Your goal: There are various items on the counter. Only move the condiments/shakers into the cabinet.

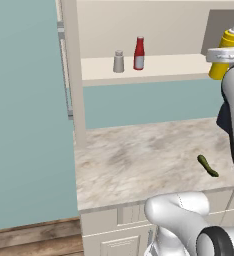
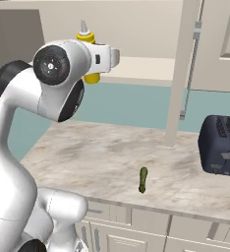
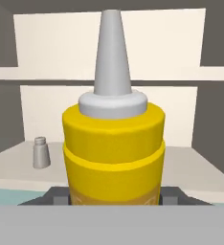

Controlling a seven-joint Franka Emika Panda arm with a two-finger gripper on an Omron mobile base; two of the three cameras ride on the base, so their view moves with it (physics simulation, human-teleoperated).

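- The yellow squeeze bottle (image 3: 113, 148) stands upright between the gripper (image 3: 114, 197) tips, its long axis vertical and its grey nozzle pointing to twelve o'clock in the hand view.
- The jaws pinch the bottle around the middle of its body, one dark fingertip (image 3: 56, 195) at nine o'clock of it and the other at three.
- From the left base view, the bottle hangs at the right end of the cabinet (image 1: 154, 66) shelf, about level with it; whether its base touches the shelf I cannot tell.
- Already on the shelf, the grey shaker (image 1: 118, 61) and the small red bottle (image 1: 139, 53) stand just beside each other, at about nine o'clock from the held bottle and well apart from it.
- The coming move, I judge, is forward and down onto the bare shelf.
- The green vegetable (image 1: 207, 165) lies on the counter (image 1: 139, 160), as it should.
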